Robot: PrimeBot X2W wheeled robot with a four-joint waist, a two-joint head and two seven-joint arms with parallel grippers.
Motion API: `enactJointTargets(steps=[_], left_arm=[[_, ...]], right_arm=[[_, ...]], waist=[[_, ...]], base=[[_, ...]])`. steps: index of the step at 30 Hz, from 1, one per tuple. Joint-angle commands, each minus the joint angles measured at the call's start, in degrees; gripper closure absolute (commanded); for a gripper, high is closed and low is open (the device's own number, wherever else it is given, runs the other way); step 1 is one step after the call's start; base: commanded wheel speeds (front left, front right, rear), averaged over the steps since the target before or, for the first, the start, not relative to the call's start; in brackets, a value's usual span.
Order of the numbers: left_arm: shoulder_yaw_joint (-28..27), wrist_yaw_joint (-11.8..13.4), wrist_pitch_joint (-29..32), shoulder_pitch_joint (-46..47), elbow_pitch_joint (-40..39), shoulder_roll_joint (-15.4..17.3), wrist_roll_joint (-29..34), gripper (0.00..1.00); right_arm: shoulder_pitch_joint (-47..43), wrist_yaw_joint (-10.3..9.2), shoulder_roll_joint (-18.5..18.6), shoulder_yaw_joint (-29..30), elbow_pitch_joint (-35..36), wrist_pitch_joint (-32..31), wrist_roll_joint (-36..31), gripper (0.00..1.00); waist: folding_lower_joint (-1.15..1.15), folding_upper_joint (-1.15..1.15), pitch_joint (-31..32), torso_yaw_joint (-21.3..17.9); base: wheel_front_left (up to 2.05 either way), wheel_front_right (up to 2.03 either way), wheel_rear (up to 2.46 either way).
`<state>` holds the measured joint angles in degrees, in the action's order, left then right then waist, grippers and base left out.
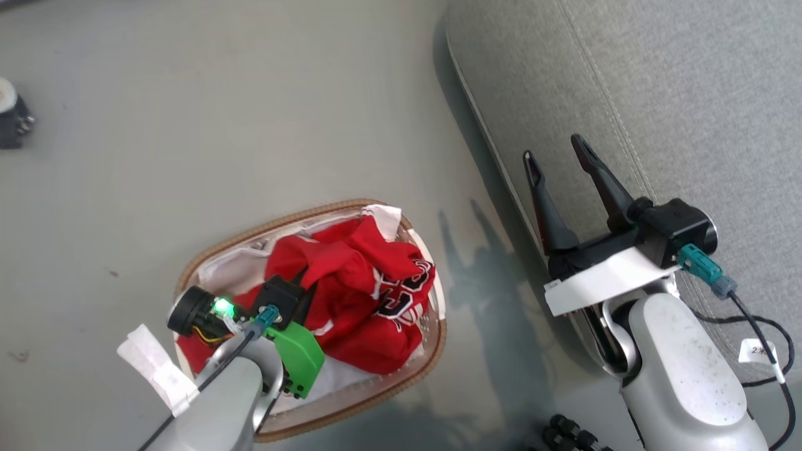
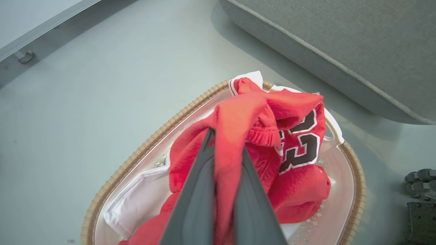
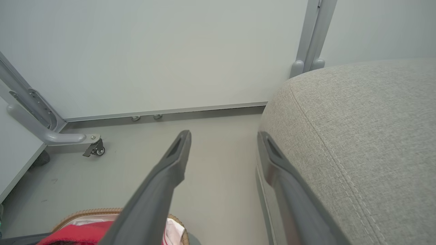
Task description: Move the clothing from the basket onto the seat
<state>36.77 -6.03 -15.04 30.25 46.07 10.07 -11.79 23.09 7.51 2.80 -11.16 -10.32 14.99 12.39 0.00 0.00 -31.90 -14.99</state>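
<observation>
The red clothing [image 1: 357, 294] with white trim and black number lies heaped in the oval white basket [image 1: 188, 269] on the floor. My left gripper [image 2: 226, 143] reaches into the heap and is shut on a fold of the red clothing [image 2: 299, 183], which bunches up between its fingers. In the head view that wrist [image 1: 276, 300] covers the grip. My right gripper [image 1: 554, 150] hovers open and empty over the left edge of the grey seat [image 1: 658, 94], right of the basket. The right wrist view shows its spread fingers [image 3: 177, 160] beside the seat [image 3: 357, 136].
A white sheet [image 2: 136, 200] lies under the red cloth in the basket [image 2: 136, 158]. A wheeled metal frame [image 3: 95, 148] and a wall stand beyond the floor. Small black parts [image 1: 570, 432] lie near my base, and a dark object [image 1: 12, 119] sits at the far left.
</observation>
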Motion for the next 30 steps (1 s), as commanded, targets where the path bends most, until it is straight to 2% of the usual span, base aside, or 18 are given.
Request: enactJointTargets(steps=[1, 8, 14, 20, 30], left_arm=[[-0.9, 0.1, -0.2, -1.9, -1.4, -0.4, -0.6, 1.0], [-5.8, -0.1, -0.2, -7.5, -11.5, -1.9, 1.0, 1.0], [-9.6, -0.7, -0.2, -11.8, -18.2, -3.7, 1.9, 1.0], [-13.4, -1.1, -0.2, -14.4, -25.4, -5.6, 1.8, 1.0], [-16.0, -1.5, -0.2, -14.5, -32.3, -6.8, 1.4, 1.0]], right_arm=[[-1.3, -0.04, 0.3, 0.5, -0.5, 0.3, -0.5, 0.0], [-4.9, -0.04, 0.2, 1.3, -2.3, 0.3, -2.5, 0.0], [-7.8, -0.04, 0.3, 1.7, -3.7, 0.3, -2.9, 0.0], [-10.7, -0.04, 0.3, 1.3, -4.9, 0.3, -2.6, 0.0], [-14.8, -0.04, 0.2, -0.2, -6.5, 0.3, -2.2, 0.0]], waist=[[0.0, 0.0, 6.3, 4.6], [0.0, 0.0, 12.4, 8.8], [0.0, 0.0, 17.5, 10.8], [0.0, 0.0, 22.1, 11.8], [0.0, 0.0, 27.1, 12.4]], base=[[0.0, 0.0, 0.0], [0.0, 0.0, 0.0], [0.0, 0.0, 0.0], [0.0, 0.0, 0.0], [0.0, 0.0, 0.0]])
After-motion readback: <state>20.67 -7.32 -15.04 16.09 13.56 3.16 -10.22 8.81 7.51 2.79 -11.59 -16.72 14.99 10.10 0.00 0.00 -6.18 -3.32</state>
